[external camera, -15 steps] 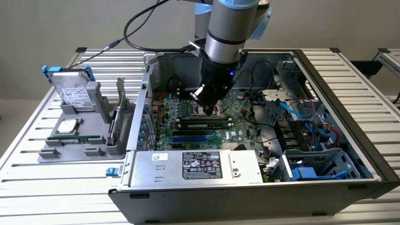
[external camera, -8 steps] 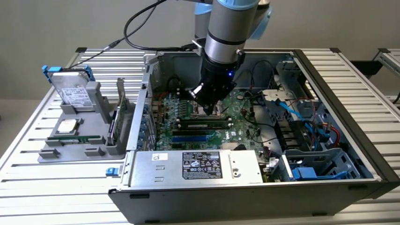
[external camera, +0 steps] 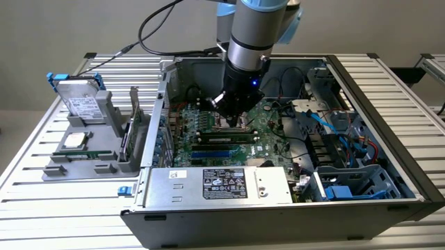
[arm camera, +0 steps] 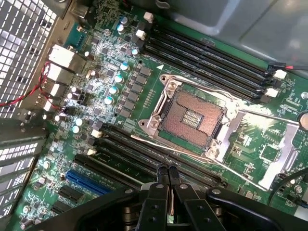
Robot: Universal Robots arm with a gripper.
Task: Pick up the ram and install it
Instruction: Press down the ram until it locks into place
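Note:
In the exterior view a green ram (external camera: pixel 224 138) with black chips stands in a black slot on the motherboard (external camera: pixel 208 151) inside the open computer case. My gripper (external camera: pixel 228 121) hangs just behind and above it, over the board. In the wrist view the gripper (arm camera: pixel 167 172) is shut, fingertips pressed together with nothing between them. It hovers over the long black memory slots (arm camera: pixel 144 156) beside the bare CPU socket (arm camera: pixel 192 118).
A grey holder (external camera: pixel 104 130) at the exterior view's left carries a silver hard drive (external camera: pixel 80 101) and another green stick (external camera: pixel 85 155). The power supply (external camera: pixel 222 185) sits at the case front. Drive cages and blue cables (external camera: pixel 347 151) fill the right side.

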